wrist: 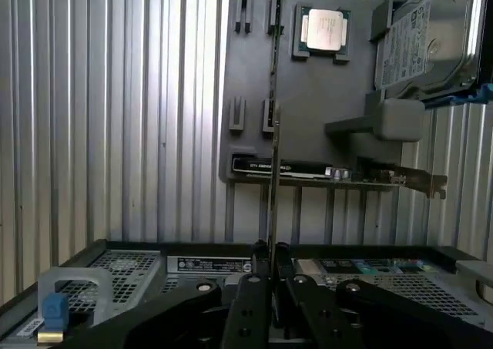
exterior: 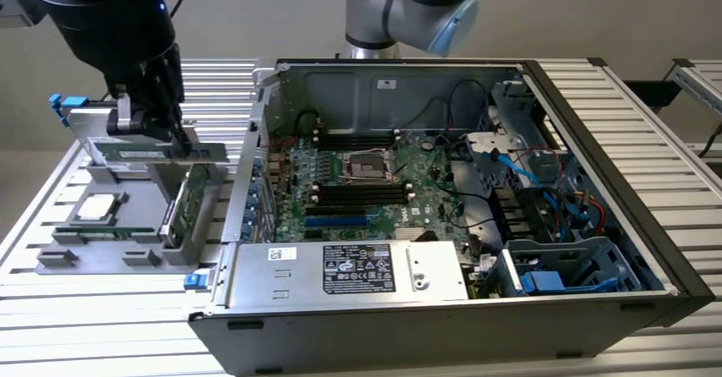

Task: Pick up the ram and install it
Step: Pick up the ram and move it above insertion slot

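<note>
We are inspecting a ribbed metal bench [exterior: 101, 318] carrying an open computer case [exterior: 631, 183], with a grey tray [exterior: 113, 263] of parts lying at the exterior view's left of it.

The pincer [exterior: 144, 128] is hanging over the back part of that tray. Its jaws are standing nearly together, clamped on the ram [exterior: 152, 151]. In the wrist view the ram [wrist: 274, 179] is showing edge-on as a thin line running out from the pincer [wrist: 271, 250]. Its lower edge is fully clear of the tray's posts.

The processor [exterior: 96, 208] and the expansion card [exterior: 186, 208] are sitting in the tray, untouched.

We are judging the pick-up as made and the carry as barely begun, since the ram is well apart from the motherboard [exterior: 418, 183] inside the case. No installing is showing yet.

In our judgement, seating is calling for:
- the ram held level above a black slot [exterior: 361, 193] beside the processor socket;
- its long edge running parallel to that slot;
- a straight descent that keeps clear of the case wall and the cables nearby.
</note>
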